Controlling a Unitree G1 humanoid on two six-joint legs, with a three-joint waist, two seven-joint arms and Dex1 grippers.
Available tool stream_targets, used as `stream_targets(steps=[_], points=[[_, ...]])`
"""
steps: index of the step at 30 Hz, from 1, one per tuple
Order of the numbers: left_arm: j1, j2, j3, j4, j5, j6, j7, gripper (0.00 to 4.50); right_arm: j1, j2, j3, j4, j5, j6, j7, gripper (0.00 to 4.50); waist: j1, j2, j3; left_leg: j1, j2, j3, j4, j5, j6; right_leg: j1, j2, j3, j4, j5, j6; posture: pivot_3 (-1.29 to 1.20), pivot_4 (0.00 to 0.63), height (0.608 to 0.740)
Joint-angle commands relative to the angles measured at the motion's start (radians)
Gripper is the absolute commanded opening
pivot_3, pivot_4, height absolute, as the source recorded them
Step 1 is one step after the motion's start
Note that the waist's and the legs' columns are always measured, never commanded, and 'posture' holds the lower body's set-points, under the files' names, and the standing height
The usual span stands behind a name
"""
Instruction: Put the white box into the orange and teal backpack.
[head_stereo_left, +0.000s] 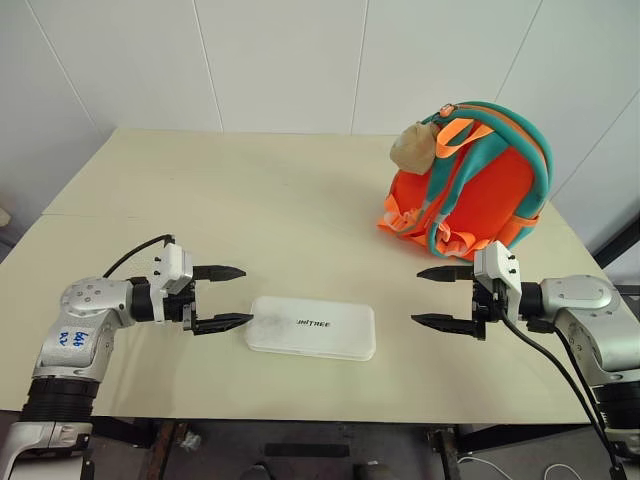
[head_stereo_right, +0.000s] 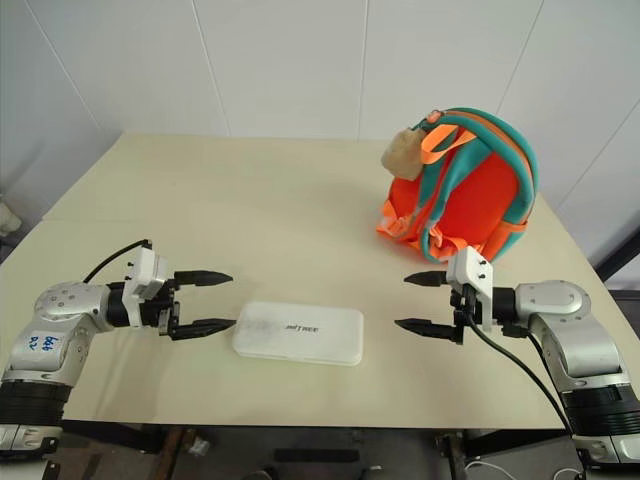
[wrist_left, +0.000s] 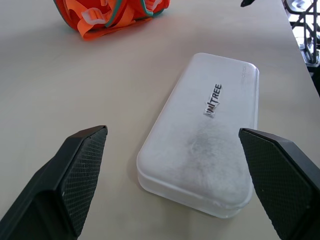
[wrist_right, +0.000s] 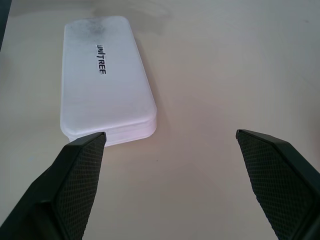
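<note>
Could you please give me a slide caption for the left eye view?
Both open tools, left and right, flank the white box on the table; orange and teal backpack behind.

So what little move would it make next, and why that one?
Probably bring both open pincers inward to clasp the white box by its short ends. It lies flat on the table, with the left pincer beside one end and the right pincer farther from the other. The orange and teal backpack stands beyond.

White box (head_stereo_left: 312, 328) with dark lettering; bright orange backpack (head_stereo_left: 475, 195) with teal straps and a beige plush toy (head_stereo_left: 413, 148); cream table (head_stereo_left: 250, 200); black, cross-hatched gripper fingers (wrist_left: 82, 172).
</note>
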Motion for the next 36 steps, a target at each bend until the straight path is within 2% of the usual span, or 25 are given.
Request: stream_targets(steps=[1, 3, 8, 15, 17, 20, 23, 30, 36], points=[[-0.004, 0.032, -0.014, -0.042, -0.029, 0.097, -0.026, 4.50, -0.003, -0.061, 0.016, -0.046, 0.004, 0.083, 0.033, 4.41, 0.000, 0.000, 0.000, 0.000, 0.000, 0.000, 0.000, 0.000, 0.000, 0.000, 0.000, 0.000, 0.000, 0.000, 0.000, 0.00, 0.150, 0.740], [-0.018, 0.036, -0.014, -0.030, -0.039, 0.162, -0.015, 4.50, 0.007, -0.080, 0.039, -0.070, 0.003, 0.142, 0.034, 4.41, 0.000, 0.000, 0.000, 0.000, 0.000, 0.000, 0.000, 0.000, 0.000, 0.000, 0.000, 0.000, 0.001, 0.000, 0.000, 0.00, 0.150, 0.740], [-0.069, 0.112, -0.052, 0.031, -0.045, 0.469, -0.006, 4.50, 0.028, -0.094, 0.058, -0.173, 0.060, 0.307, 0.020, 4.41, -0.003, 0.000, 0.000, 0.000, 0.000, 0.000, 0.001, 0.000, 0.000, 0.000, 0.000, 0.000, 0.002, 0.000, 0.000, 0.00, 0.150, 0.740], [-0.184, 0.192, -0.058, 0.161, -0.159, 0.978, -0.034, 4.50, 0.025, -0.081, 0.171, -0.232, 0.011, 0.432, -0.025, 4.41, -0.006, 0.000, 0.000, 0.000, 0.000, 0.000, 0.001, 0.000, 0.000, -0.002, 0.000, 0.000, 0.004, -0.001, 0.000, 0.00, 0.150, 0.740], [-0.194, 0.205, -0.061, 0.201, -0.180, 1.063, -0.050, 4.50, 0.017, -0.062, 0.188, -0.244, 0.015, 0.465, -0.049, 4.41, -0.012, 0.000, 0.000, 0.000, 0.000, 0.000, 0.001, 0.000, 0.000, -0.003, 0.000, 0.001, 0.005, -0.002, -0.001, 0.00, 0.150, 0.740], [-0.205, 0.201, -0.096, 0.243, -0.189, 1.129, -0.067, 4.50, -0.003, -0.038, 0.208, -0.229, 0.005, 0.480, -0.072, 4.41, -0.017, 0.000, 0.000, -0.001, 0.000, 0.000, 0.001, -0.001, 0.000, -0.004, 0.000, 0.000, 0.006, -0.003, -0.001, 0.00, 0.150, 0.740], [-0.206, 0.209, -0.188, 0.226, -0.201, 1.196, -0.113, 4.50, -0.026, 0.001, 0.227, -0.206, -0.005, 0.499, -0.105, 4.41, -0.021, 0.000, 0.000, -0.002, 0.000, 0.000, 0.001, -0.001, 0.000, -0.006, 0.000, 0.000, 0.009, -0.004, -0.002, 0.00, 0.150, 0.740], [-0.200, 0.178, -0.285, 0.208, -0.191, 1.174, -0.134, 4.50, -0.035, 0.059, 0.246, -0.256, 0.005, 0.565, -0.165, 4.41, -0.022, 0.000, 0.000, -0.004, 0.000, 0.000, 0.001, 0.000, -0.001, -0.011, 0.000, 0.000, 0.014, -0.005, -0.003, 0.00, 0.150, 0.740], [-0.257, 0.122, -0.317, 0.276, -0.159, 1.124, -0.127, 4.50, -0.043, 0.073, 0.251, -0.308, 0.014, 0.601, -0.196, 4.41, -0.021, 0.000, 0.000, -0.006, 0.000, 0.000, 0.003, 0.000, -0.002, -0.013, 0.000, 0.000, 0.017, -0.005, -0.003, 0.00, 0.150, 0.740]])
